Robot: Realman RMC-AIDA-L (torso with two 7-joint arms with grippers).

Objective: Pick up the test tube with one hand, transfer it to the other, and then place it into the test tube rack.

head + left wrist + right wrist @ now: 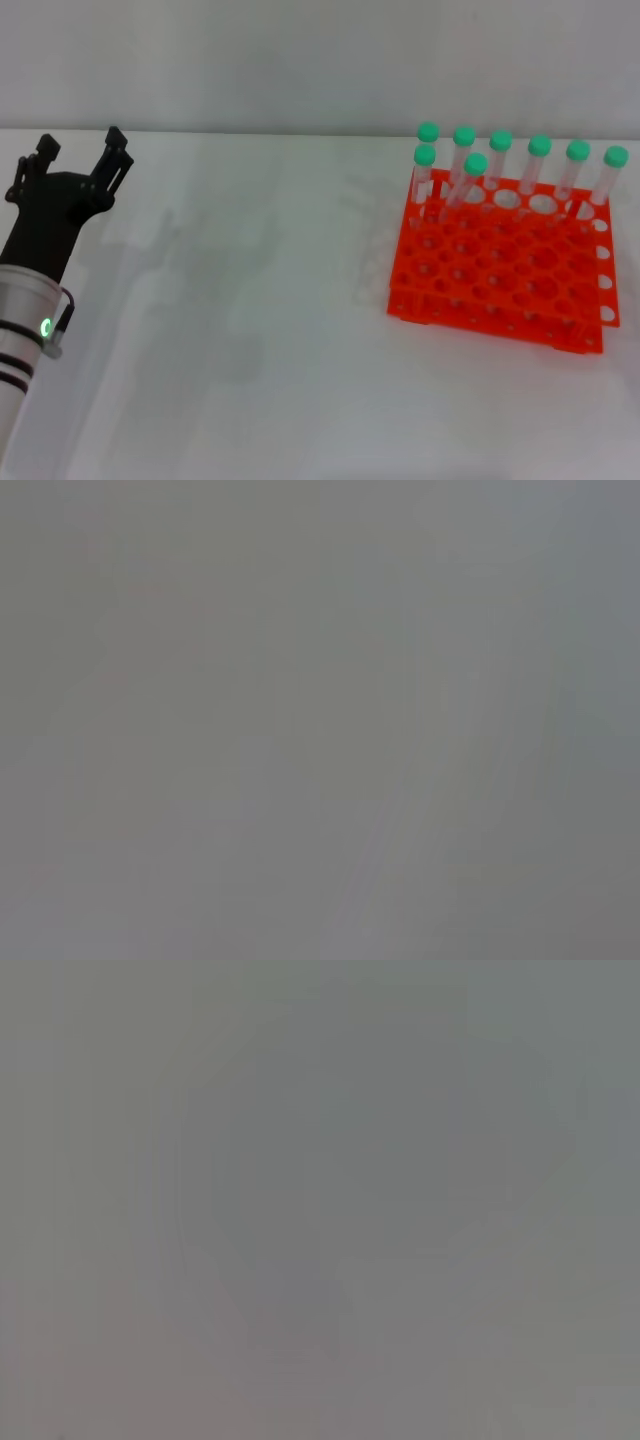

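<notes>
The orange-red test tube rack [500, 265] stands on the right of the white table in the head view. Several clear test tubes with green caps stand in its back rows. One test tube [466, 183] in the second row leans to the right while the others are upright. My left gripper [80, 148] hovers at the far left of the table, far from the rack, open with nothing between its fingers. My right arm and its gripper are out of view. Both wrist views show only plain grey.
The white table [250, 320] stretches bare between my left gripper and the rack. A pale wall rises behind the table's back edge. The rack's front rows of holes hold nothing.
</notes>
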